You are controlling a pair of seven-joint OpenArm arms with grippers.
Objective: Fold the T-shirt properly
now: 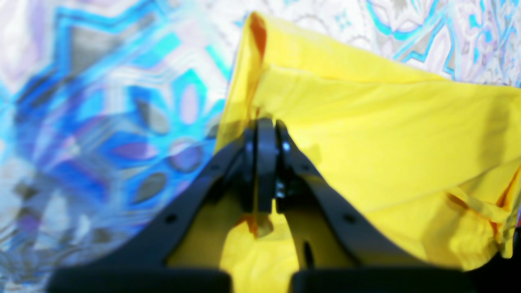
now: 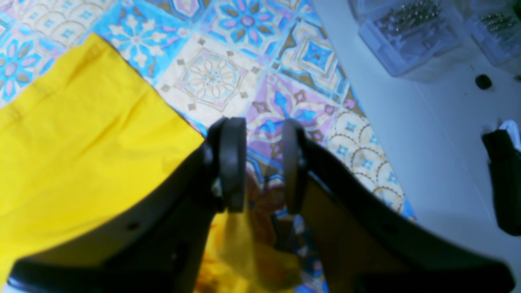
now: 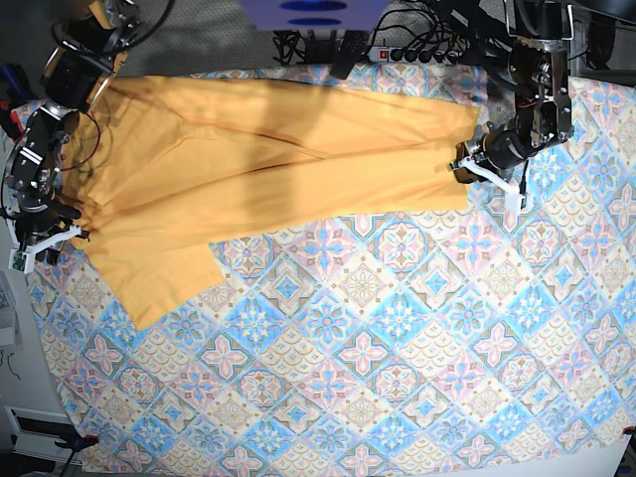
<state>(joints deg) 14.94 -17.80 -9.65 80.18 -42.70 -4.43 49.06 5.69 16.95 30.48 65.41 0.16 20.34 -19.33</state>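
The yellow-orange T-shirt (image 3: 278, 159) lies spread across the far part of the patterned tablecloth (image 3: 397, 348), one sleeve pointing toward the front left. My left gripper (image 3: 465, 164) sits at the shirt's right edge. In the left wrist view this gripper (image 1: 265, 126) is shut, with a fold of the T-shirt (image 1: 366, 142) pinched between its pads. My right gripper (image 3: 72, 221) is at the shirt's left edge. In the right wrist view its jaws (image 2: 263, 162) stand apart with tablecloth showing between the tips; the T-shirt (image 2: 81, 142) lies to the left, with some fabric bunched under the fingers.
Beyond the tablecloth's edge a white surface (image 2: 407, 142) carries clear boxes of metal parts (image 2: 411, 32) and a black object (image 2: 502, 179). Cables and a power strip (image 3: 407, 50) run along the far edge. Patterned cloth covers the near half of the table.
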